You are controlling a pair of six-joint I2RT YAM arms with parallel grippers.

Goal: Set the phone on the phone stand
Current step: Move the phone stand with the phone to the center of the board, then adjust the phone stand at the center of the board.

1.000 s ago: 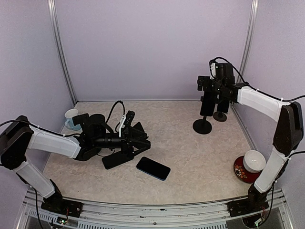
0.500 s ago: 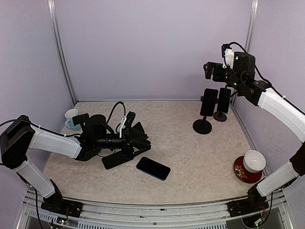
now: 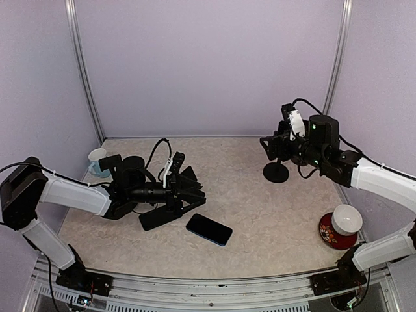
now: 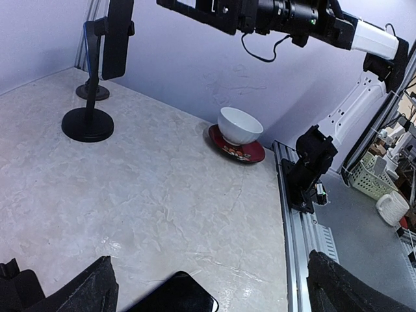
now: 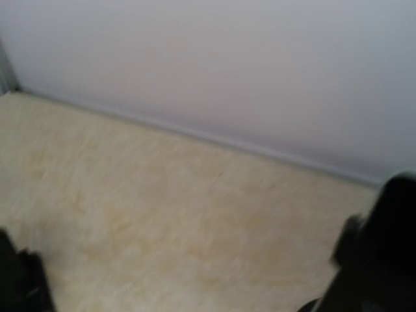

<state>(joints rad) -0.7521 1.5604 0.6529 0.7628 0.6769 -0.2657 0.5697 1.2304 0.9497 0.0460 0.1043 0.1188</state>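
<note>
Awaiting pickup: phone [image 3: 208,229] flat; left gripper [image 3: 197,199] just beside phone, spread wide, empty; right gripper [image 3: 268,148] likewise wide and empty, but raised near the phone stands at the back right. Next: straddle phone, pinch.

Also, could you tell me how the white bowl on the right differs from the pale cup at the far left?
The white bowl sits on a dark red plate; the pale cup has no plate showing under it. The bowl is wide, near the front right edge and in full view; the cup is narrower, at the back left, partly hidden behind the left arm. Both are upright and untouched.
</note>
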